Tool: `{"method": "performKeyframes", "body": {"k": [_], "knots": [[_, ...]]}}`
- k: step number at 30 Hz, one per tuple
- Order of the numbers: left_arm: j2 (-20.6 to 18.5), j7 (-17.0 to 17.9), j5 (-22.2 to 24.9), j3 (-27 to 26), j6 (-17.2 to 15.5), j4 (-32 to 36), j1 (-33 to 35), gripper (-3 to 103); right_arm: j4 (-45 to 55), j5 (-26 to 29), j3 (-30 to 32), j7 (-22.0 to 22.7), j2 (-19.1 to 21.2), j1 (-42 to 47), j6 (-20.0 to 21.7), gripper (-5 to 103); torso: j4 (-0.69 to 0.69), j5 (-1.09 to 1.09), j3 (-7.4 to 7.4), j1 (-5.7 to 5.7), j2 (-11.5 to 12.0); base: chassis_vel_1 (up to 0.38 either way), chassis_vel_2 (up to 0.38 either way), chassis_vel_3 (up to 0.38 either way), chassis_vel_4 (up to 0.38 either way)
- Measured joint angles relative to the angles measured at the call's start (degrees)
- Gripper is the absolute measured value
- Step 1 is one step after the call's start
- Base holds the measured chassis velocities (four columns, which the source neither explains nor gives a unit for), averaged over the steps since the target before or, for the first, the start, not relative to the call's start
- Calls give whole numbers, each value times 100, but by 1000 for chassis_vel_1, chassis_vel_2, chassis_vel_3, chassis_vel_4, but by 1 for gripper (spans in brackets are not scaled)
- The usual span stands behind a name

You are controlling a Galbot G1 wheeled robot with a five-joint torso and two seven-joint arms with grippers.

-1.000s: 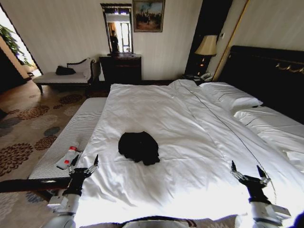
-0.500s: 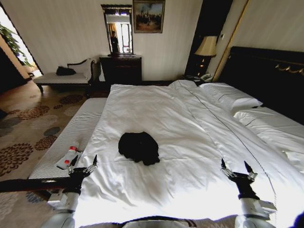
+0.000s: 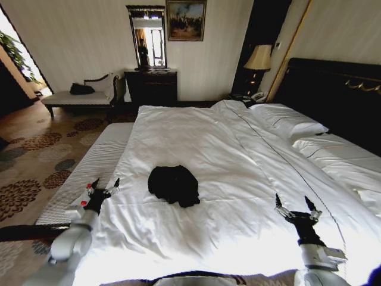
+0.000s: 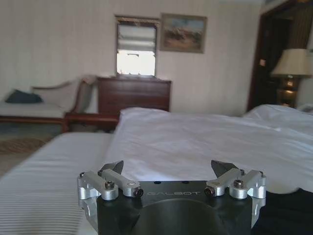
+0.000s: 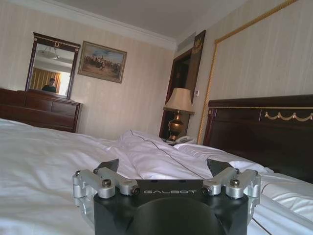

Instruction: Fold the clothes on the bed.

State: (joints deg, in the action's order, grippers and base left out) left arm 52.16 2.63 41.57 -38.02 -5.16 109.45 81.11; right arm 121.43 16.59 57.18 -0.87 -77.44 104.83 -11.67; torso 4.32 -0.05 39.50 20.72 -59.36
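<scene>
The clothes (image 3: 174,185), a crumpled black heap, lie on the white duvet of the bed (image 3: 238,155) near its foot end. My left gripper (image 3: 105,186) hovers open at the bed's left edge, a short way left of the heap and apart from it. A dark edge of the clothes (image 4: 288,210) shows beside my left gripper (image 4: 168,166) in its wrist view. My right gripper (image 3: 296,204) stands open over the duvet, well to the right of the heap. In the right wrist view the right gripper (image 5: 164,164) holds nothing.
A striped bench (image 3: 89,173) runs along the bed's left side. A chaise (image 3: 80,95) with a dark bundle, a dark dresser (image 3: 150,86) under a mirror, and a lamp (image 3: 259,59) line the far wall. White pillows (image 3: 292,122) lie by the dark headboard (image 3: 333,95).
My left gripper has sunk slightly and moved forward along the bed's left edge, now covering the red-capped item on the bench. My right gripper moved inward and forward a little.
</scene>
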Motion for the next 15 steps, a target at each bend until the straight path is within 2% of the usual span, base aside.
{"method": "performKeyframes", "body": {"k": [4,5,6,9,11,12,15], "knots": [[-564,-247,416,766,-56,-550,-814,100,86,-63,-29,50,-23,-5,78,100,2,2,0,0,0,0,0,0,0],[-716,-295,482,1117,-67,-803,-1196,100,117,-66,-32,58,-23,-9,107,100,2,2,0,0,0,0,0,0,0],[-716,-295,482,1117,-67,-803,-1196,100,117,-66,-32,58,-23,-9,107,100,2,2,0,0,0,0,0,0,0],[-804,-314,648,1664,-150,-1198,-1780,100,138,-65,-21,68,-10,-13,139,100,1,2,0,1,0,0,0,0,0],[-761,-283,863,2251,-249,-1564,-2328,100,137,-38,8,80,13,-20,160,100,1,2,0,0,0,0,0,0,0],[-761,-283,863,2251,-249,-1564,-2328,100,137,-38,8,80,13,-20,160,100,1,2,0,0,0,0,0,0,0],[-616,-271,1080,2946,-362,-1980,-2941,100,122,-25,26,98,26,-38,190,100,2,3,0,0,0,0,0,0,0]]}}
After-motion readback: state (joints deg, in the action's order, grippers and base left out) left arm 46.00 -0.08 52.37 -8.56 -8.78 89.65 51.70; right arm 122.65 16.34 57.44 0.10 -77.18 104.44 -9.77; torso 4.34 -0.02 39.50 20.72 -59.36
